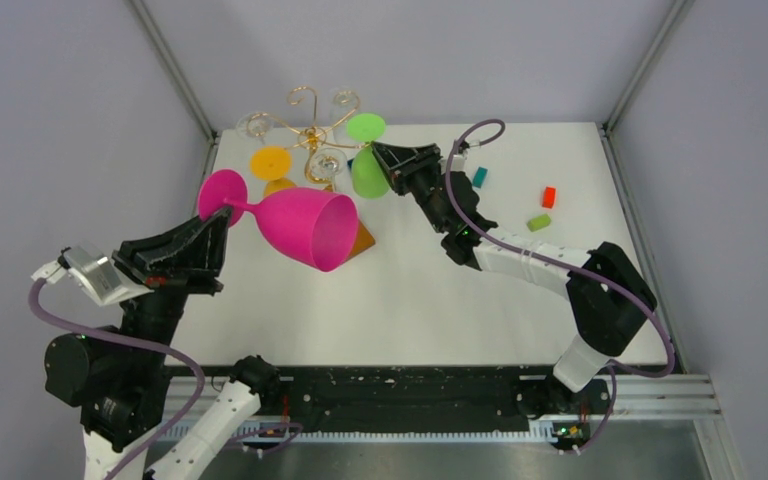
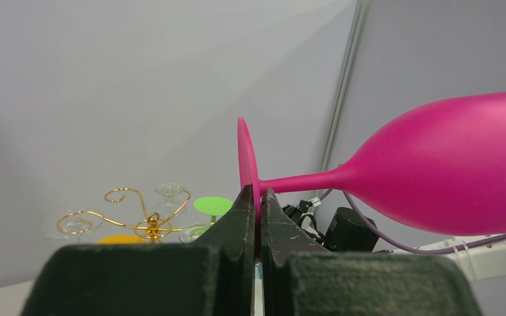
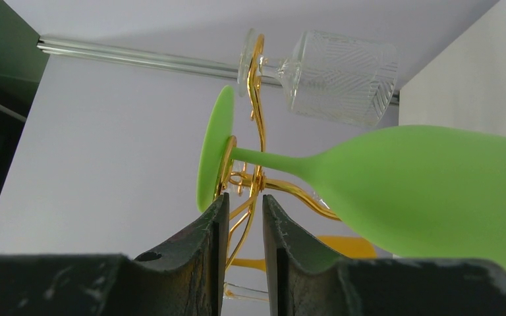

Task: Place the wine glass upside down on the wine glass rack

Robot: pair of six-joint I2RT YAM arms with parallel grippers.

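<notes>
Left gripper (image 1: 224, 214) pinches the wine glass (image 1: 310, 228) by its foot — I should turn the bowl down, then slide the stem slowly into the far wine glass rack (image 1: 313, 133).

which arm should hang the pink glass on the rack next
Left. The left gripper is shut on the foot of the pink glass, held sideways near the rack. The right gripper sits at the green glass on the rack, jaws slightly apart.

Coloured wine glasses: three — pink (image 1: 305, 225), green (image 1: 368, 172), orange (image 1: 271, 162)
Clear glasses: three (image 1: 255, 125) (image 1: 345, 100) (image 1: 325, 165)
Small blocks: three — teal (image 1: 479, 177), red (image 1: 549, 196), green (image 1: 538, 222)
Wine glass rack (image 1: 312, 133): one
</notes>
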